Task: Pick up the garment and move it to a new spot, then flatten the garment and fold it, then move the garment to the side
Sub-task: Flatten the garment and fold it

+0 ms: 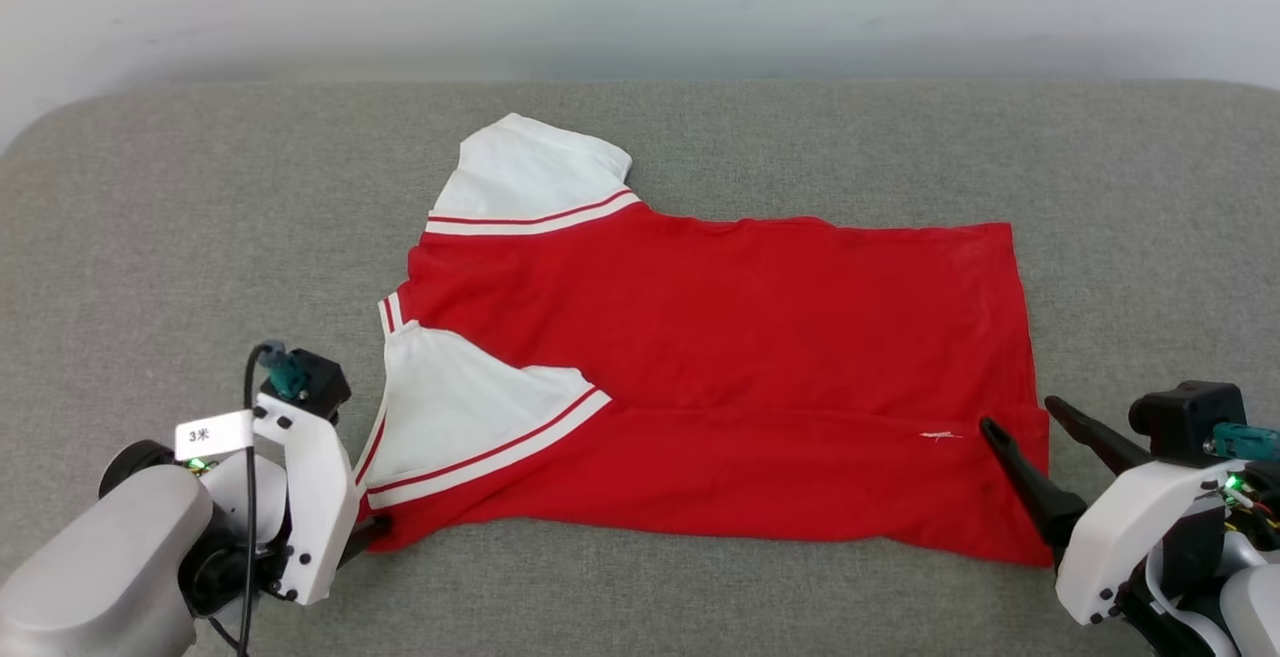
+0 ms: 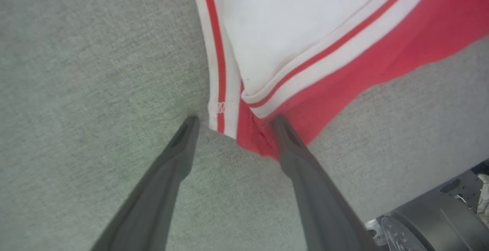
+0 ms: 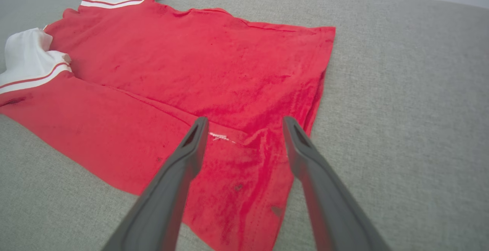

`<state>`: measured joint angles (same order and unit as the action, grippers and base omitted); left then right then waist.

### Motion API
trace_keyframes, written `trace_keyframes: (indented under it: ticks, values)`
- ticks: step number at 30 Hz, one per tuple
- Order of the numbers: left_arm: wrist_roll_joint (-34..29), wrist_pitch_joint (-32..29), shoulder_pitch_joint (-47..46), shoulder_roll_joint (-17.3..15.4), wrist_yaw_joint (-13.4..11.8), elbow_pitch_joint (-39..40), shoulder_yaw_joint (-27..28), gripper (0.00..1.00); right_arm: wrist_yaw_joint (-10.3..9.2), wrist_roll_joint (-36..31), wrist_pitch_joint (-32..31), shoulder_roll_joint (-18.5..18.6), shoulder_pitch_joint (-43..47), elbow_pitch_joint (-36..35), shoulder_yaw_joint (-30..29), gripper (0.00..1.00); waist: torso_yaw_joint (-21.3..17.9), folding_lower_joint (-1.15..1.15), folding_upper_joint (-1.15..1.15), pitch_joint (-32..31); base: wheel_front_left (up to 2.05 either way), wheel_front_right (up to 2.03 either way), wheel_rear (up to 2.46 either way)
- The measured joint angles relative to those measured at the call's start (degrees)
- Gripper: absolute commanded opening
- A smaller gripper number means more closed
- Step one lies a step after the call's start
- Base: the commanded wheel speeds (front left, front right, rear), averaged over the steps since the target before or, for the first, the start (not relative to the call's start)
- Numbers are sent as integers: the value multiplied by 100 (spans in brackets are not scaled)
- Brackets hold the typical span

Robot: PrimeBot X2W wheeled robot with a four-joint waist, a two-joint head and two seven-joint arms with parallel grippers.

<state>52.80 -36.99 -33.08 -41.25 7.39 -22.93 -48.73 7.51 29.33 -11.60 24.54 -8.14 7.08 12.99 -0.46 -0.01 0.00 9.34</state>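
I have the red T-shirt (image 1: pixel 720 337) lying spread across the middle of the grey upholstered surface (image 1: pixel 180 217). Its white sleeves are at the left end and its near edge is folded over itself. The left gripper (image 2: pixel 233 123) sits at the near sleeve-side corner, fingers apart, straddling the striped trim. The right gripper (image 1: pixel 1022 415) hovers over the near hem corner, fingers apart, holding nothing.
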Motion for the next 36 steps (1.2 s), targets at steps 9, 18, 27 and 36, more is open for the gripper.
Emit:
trace_keyframes:
  ticks: [9,18,27,36]
  values:
    - [282,88,-43,13,2,-294,-263,100,0,2,34,-3,-103,48,45,100,-105,0,0,152,0,0,0]
    - [532,302,-144,49,2,-364,-534,0,0,10,-57,116,-213,-66,29,100,-61,0,0,28,0,0,0]
    - [691,825,-254,-119,1,-102,-565,0,0,92,-828,749,-357,-546,-147,100,41,1,0,-173,0,0,0]
    - [645,1043,-254,-165,1,219,-757,0,0,422,-2504,1188,-275,-958,-131,100,173,0,0,-291,0,0,0]
